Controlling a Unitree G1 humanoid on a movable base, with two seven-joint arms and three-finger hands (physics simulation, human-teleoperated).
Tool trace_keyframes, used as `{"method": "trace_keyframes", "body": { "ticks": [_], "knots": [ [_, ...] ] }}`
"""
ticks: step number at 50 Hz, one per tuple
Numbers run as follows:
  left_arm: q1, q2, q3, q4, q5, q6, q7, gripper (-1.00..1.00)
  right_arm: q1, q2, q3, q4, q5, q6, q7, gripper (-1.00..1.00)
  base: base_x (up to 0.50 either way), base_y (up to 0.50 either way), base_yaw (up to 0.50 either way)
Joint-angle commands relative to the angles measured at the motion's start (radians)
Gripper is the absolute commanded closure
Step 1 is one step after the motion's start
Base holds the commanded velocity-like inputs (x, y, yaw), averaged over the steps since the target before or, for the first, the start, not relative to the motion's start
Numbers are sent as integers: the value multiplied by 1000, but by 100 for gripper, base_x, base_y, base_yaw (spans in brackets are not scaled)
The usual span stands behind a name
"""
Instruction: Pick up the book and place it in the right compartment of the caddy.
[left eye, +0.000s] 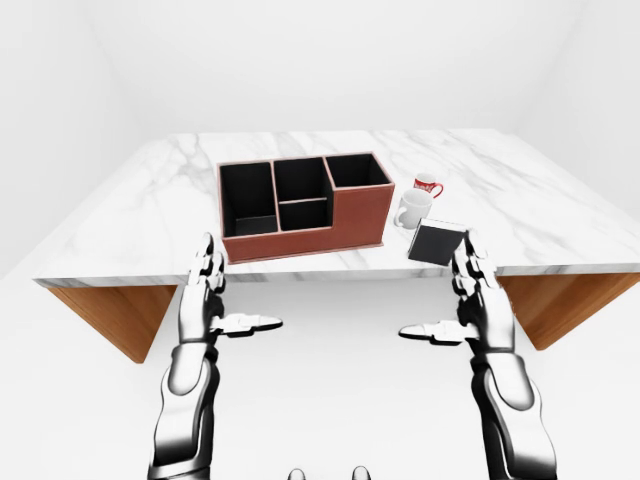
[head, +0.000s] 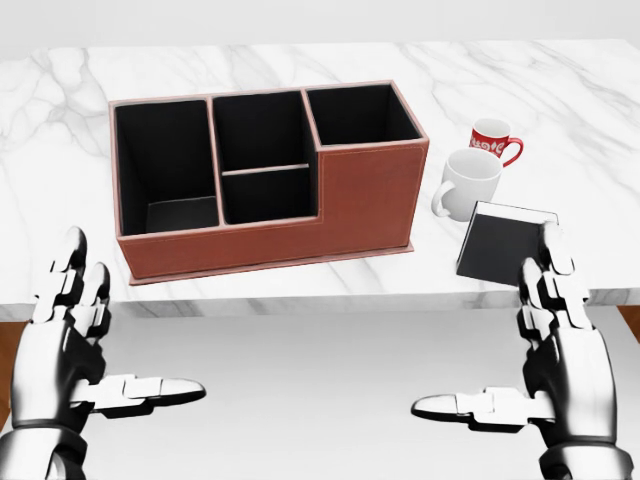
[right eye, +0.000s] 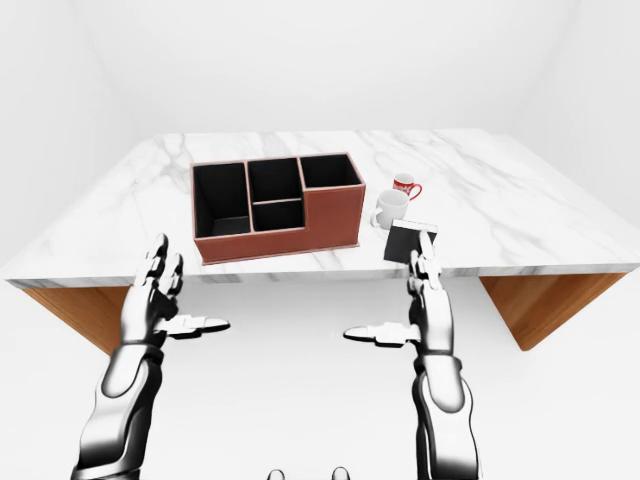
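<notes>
Nearest to me, my right hand (head: 560, 340) is raised below the worktop's near edge, fingers upright and spread, thumb jutting toward the view's centre; it holds nothing. My left hand (head: 70, 340) mirrors it at the head view's lower left, equally spread and empty, and lies well apart from anything the task concerns.

Directly above the right fingertips (head: 551, 240) in the head view sits the book (head: 498, 243), a dark cover with a pale page edge, standing upright at the near edge of the worktop (head: 560, 90) and turned slightly clockwise; its long axis appears to run up and down. The right hand is plainly the nearer one, so I judge the reach to be a short advance up and over the edge.

Just beyond the book stand a white mug (head: 466, 183) and a red mug (head: 492, 139). To the book's left is the caddy (head: 350, 195); its right compartment (head: 360, 113) is the deep one nearest the mugs.
</notes>
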Motion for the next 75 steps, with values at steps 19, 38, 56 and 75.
{"method": "trace_keyframes", "body": {
  "ticks": [19, 38, 56, 75],
  "knots": [
    [-76, 99, 213, -150, -189, 18, 50, -100, 110, 73, -259, -427, 0, 0, 159, -100, 0, 0, 0],
    [-74, 96, 210, -137, -190, 18, 51, -100, 118, 73, -243, -400, -4, 0, 168, -100, 1, 0, 0],
    [-68, 91, 204, -145, -185, 18, 52, -100, 120, 73, -235, -397, -11, 0, 169, -100, 19, 0, 0],
    [-66, 91, 207, -152, -188, 18, 52, -100, 122, 75, -236, -407, -6, 0, 173, -100, 22, 0, 0]
  ]
}}
